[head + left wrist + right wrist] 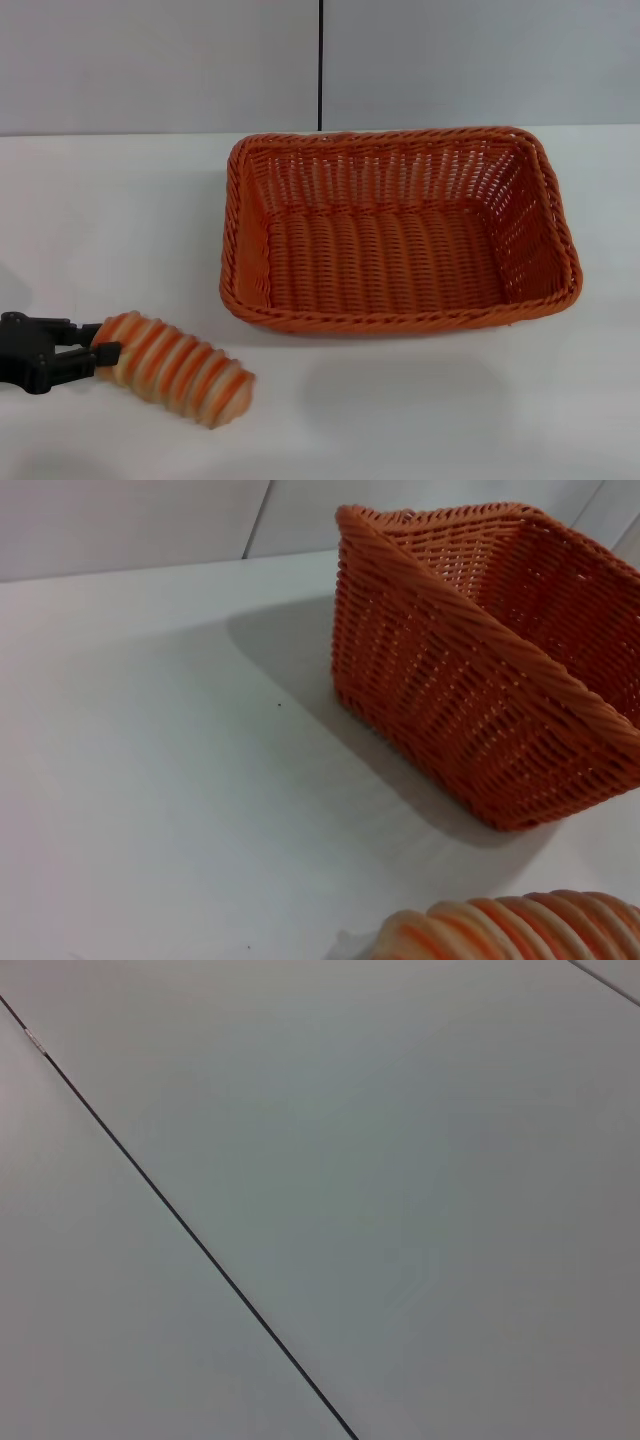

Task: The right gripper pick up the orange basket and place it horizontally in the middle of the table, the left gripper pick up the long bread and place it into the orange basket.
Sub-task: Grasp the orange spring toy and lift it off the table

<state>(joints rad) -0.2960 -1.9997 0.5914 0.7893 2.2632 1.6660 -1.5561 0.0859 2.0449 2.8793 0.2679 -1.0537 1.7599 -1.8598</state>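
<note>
1. Left gripper (98,352) clamped on the far-left end of the long bread (176,368), fingers pinching just the tip; most of the loaf sticks out free toward the basket.
2. Gripped by the end, probably so the loaf can be carried over the rim and laid down lengthwise without the fingers reaching deep inside.
3. Cannot tell from the shadow under it whether the long bread rests on the table (100,220) or is just off it; placed near the front-left, angled toward the middle.
4. Orange basket (395,230) sitting flat and lengthwise at mid-table, open side up and empty, so the first half of the task looks done.
5. Between loaf and basket floor: only the braided near rim and the slanted left wall, seen close in the left wrist view (480,670). Needs a lift above that rim before moving in.
6. Right gripper not visible anywhere; right wrist view filled by a plain grey panel with 2 dark seams (190,1235), apparently parked away from the work.
7. Nothing else on the table in the path.
</note>
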